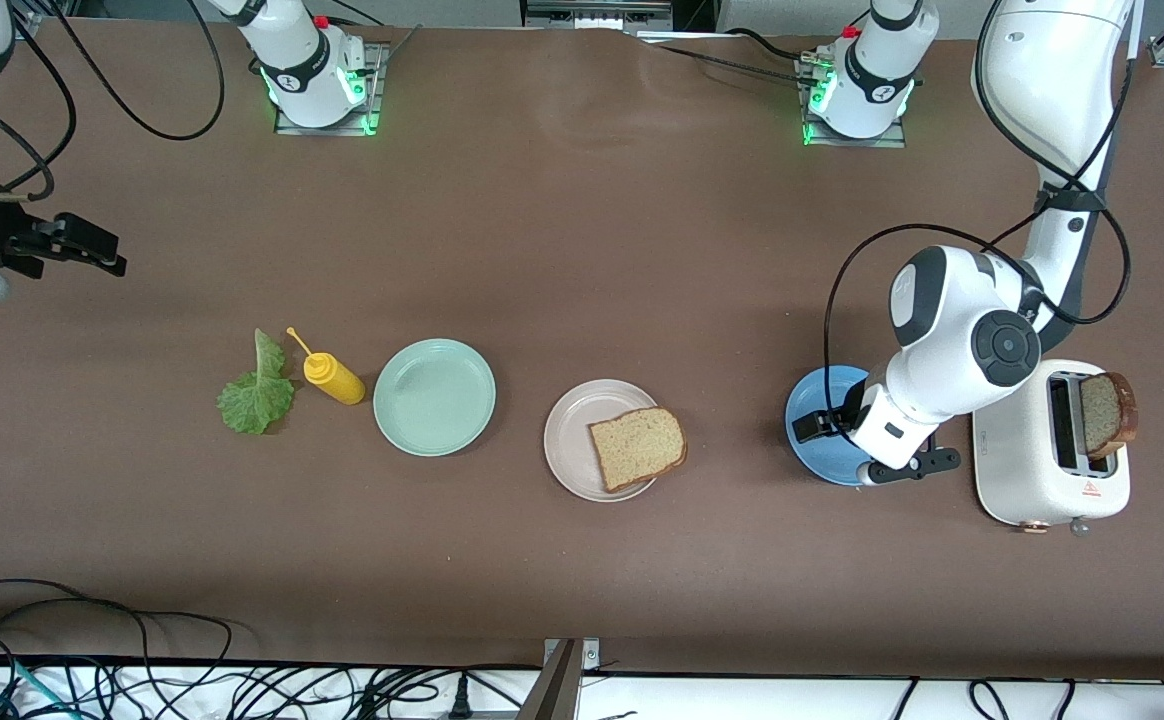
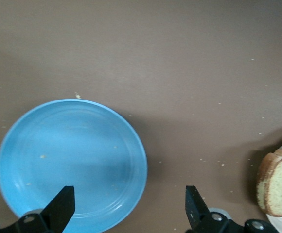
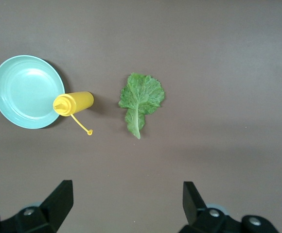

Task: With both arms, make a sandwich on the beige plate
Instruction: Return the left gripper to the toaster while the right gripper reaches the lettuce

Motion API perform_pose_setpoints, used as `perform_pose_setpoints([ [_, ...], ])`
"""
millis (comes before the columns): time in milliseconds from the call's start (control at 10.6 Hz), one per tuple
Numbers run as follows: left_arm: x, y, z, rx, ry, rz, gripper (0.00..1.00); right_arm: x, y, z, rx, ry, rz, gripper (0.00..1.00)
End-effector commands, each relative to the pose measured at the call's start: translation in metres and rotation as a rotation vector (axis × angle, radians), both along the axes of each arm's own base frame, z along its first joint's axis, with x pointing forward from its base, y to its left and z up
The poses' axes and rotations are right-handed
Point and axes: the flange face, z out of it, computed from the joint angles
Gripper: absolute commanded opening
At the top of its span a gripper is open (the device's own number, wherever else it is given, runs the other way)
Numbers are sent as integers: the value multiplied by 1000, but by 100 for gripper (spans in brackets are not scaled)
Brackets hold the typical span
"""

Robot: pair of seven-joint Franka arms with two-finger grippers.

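Observation:
The beige plate [image 1: 568, 455] lies mid-table with one tan bread slice [image 1: 639, 447] on it, overhanging its rim toward the left arm's end. A second bread slice [image 1: 1105, 413] stands in the toaster [image 1: 1032, 480]. The green lettuce leaf [image 1: 258, 390] lies flat on the table toward the right arm's end. My left gripper [image 1: 870, 445] hangs open and empty over the rim of the blue plate [image 2: 73, 160]; the left wrist view also catches the plated bread slice [image 2: 279, 184]. My right gripper [image 1: 102, 250] is open and empty over bare table, with the lettuce leaf [image 3: 141, 99] in its wrist view.
A yellow mustard bottle [image 1: 334, 378] lies between the lettuce and a mint green plate [image 1: 434, 397]. The blue plate [image 1: 810, 405] sits beside the white toaster at the left arm's end. Cables hang along the table edge nearest the front camera.

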Motion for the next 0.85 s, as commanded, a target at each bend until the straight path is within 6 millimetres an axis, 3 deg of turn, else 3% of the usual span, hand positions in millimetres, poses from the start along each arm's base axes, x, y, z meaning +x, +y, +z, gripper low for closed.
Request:
perform_pose_setpoints([
  [0,-11,19,36,86,9,-35,100,7,-4,-5,11,6,-3,100],
  [95,-16,21,42,102,30,-41,100,17,1,-37,0,70,9,100],
  [379,-26,28,57,117,71,-81,100,37,5,-87,-4,93,-6,100],
  [758,-33,48,73,109,122,-183,100,57,15,-195,-19,179,2,100],
])
